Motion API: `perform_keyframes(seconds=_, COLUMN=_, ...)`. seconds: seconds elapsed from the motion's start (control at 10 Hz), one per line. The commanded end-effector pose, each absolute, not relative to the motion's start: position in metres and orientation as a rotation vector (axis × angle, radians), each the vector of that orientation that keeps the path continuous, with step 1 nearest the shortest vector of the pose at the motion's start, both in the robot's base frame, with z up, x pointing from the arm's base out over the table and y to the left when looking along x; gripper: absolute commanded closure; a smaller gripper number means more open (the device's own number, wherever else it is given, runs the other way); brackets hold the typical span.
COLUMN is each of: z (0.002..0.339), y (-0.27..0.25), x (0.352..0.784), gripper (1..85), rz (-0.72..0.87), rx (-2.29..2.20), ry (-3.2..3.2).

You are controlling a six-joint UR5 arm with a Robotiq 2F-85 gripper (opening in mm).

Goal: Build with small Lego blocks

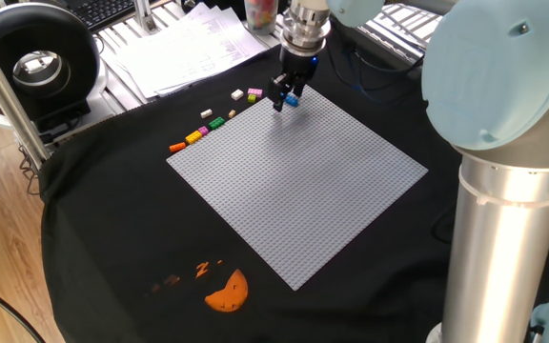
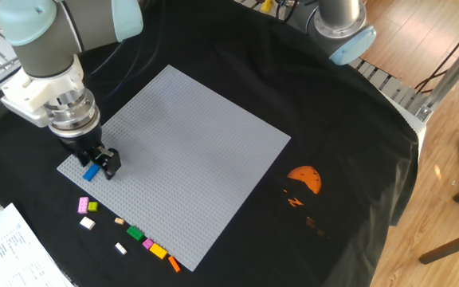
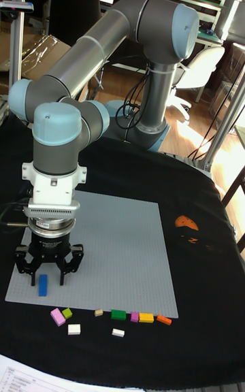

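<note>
One small blue plastic Lego brick (image 3: 42, 285) lies on the corner of the large grey studded square baseplate (image 3: 116, 249), between the spread black fingers (image 3: 23, 264) of the two-finger gripper (image 3: 47, 275), which grips nothing. Just off the plate's near edge, a loose row runs rightward: pink brick (image 3: 58, 316), white brick (image 3: 74, 329), green brick (image 3: 118, 314), yellow brick (image 3: 145, 318), orange brick (image 3: 163, 320).

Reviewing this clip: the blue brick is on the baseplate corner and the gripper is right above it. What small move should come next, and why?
Probably stay low and close the fingers on the blue brick. Its fingers look spread, and the blue brick lies between them on the grey baseplate, not yet gripped.
</note>
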State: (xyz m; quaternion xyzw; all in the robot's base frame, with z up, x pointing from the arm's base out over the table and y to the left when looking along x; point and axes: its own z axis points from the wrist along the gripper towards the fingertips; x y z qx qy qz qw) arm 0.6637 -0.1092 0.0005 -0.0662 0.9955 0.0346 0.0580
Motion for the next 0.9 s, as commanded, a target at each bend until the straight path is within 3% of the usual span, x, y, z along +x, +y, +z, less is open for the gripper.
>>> perform_keyframes(seconds=0.0, z=0.0044, y=-0.1111, x=0.6627, gripper=52.3, rz=0.100, rx=-0.150, ry=3.030)
perform_keyframes(seconds=0.2, z=0.0083, y=-0.1149, x=0.6608, gripper=64.0, rz=0.078, rx=-0.145, ry=3.036)
perform_keyframes(seconds=0.4, z=0.0109, y=-0.1149, x=0.6618, gripper=64.0, rz=0.077, rx=-0.142, ry=3.030)
perform_keyframes(seconds=0.8, z=0.0112, y=-0.1149, x=0.6668, gripper=47.3, rz=0.075, rx=-0.152, ry=3.010)
